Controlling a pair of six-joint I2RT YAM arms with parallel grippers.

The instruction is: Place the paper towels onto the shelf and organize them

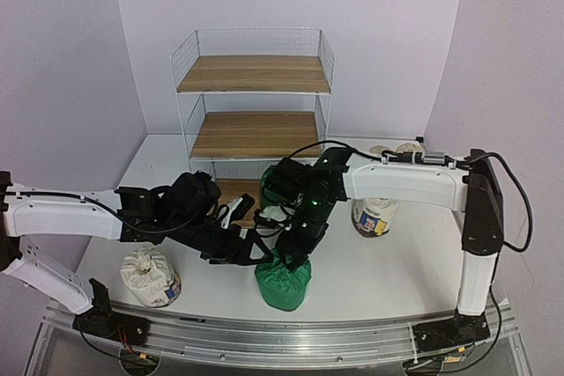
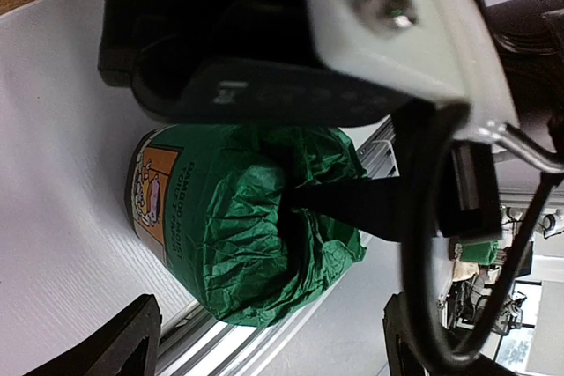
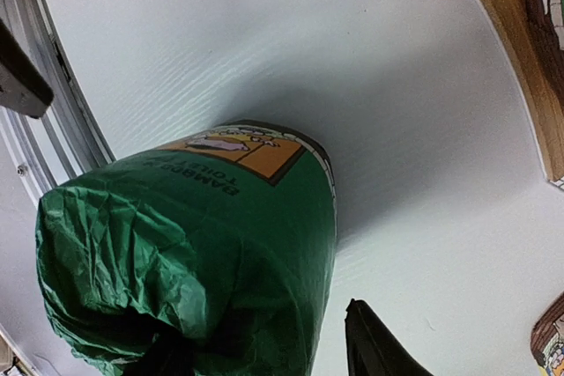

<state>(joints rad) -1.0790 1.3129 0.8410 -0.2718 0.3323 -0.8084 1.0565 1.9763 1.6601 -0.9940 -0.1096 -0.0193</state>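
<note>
The right tool point(image 1: 296, 258) stands on top of a green toilet paper roll point(image 1: 284, 284), which is upright on the desk point(image 1: 401, 261) directly under it. One finger point(image 2: 352, 204) is pushed into the crumpled top, and the other finger point(image 3: 379, 350) is just beside the roll's wall; whether it really clamps, I cannot tell. The left tool point(image 2: 269, 341) is wide open just left of this roll and holds nothing. The shelf point(image 1: 256, 134) is well behind both tools.
</note>
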